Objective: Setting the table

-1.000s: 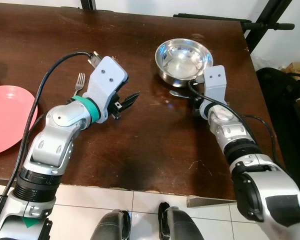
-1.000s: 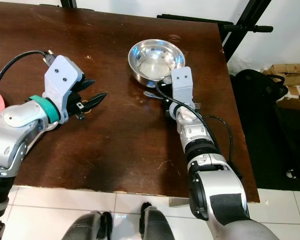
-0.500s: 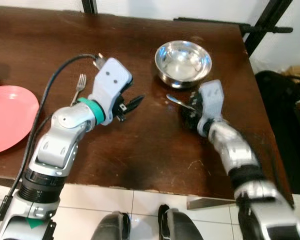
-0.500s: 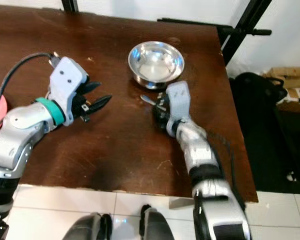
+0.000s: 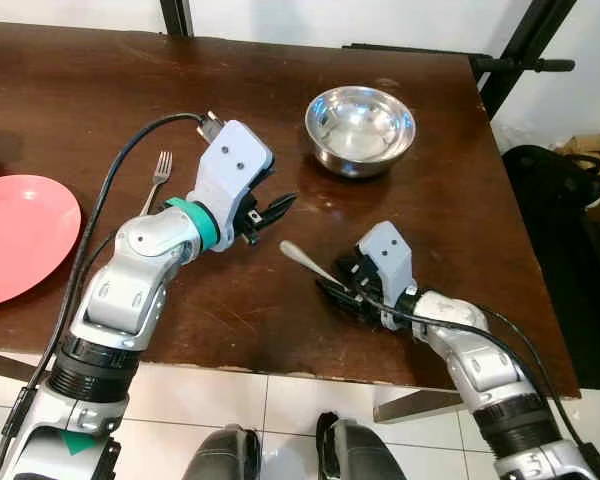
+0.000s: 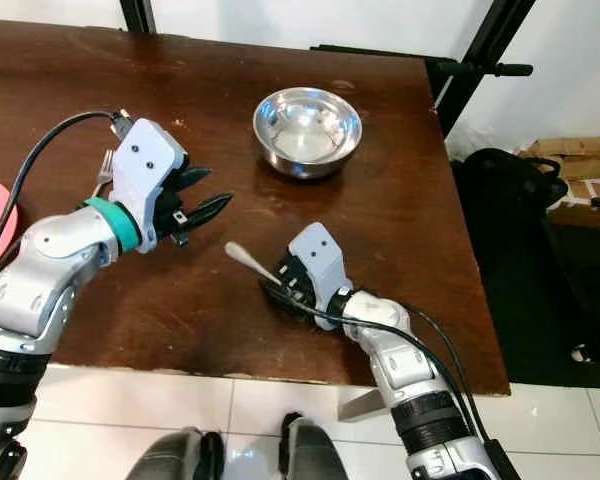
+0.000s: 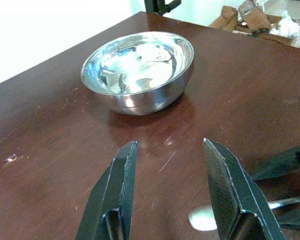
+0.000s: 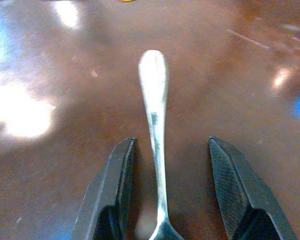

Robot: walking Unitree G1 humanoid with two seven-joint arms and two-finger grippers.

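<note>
A metal fork (image 5: 305,260) lies on the dark wooden table (image 5: 100,90) near its front edge, handle pointing toward the middle. My right gripper (image 5: 338,285) is low over it and open. In the right wrist view the fork (image 8: 154,100) runs between the two fingers (image 8: 115,190) with a gap on each side. My left gripper (image 5: 272,207) hovers open above the table's middle, just beyond the fork's handle tip. A steel bowl (image 5: 360,125) stands at the back right. Another fork (image 5: 160,167) lies left of the left arm, and a red plate (image 5: 20,235) sits at the left edge.
The table's right edge runs close to the bowl. A black bag (image 5: 565,190) stands on the floor beyond it. A black stand (image 5: 525,62) rises behind the far right corner. Bare wood stretches between plate and forks.
My right gripper has drawn back from beside the bowl toward the table's front edge, and the fork has come with it. The left gripper has stayed about where it was.
</note>
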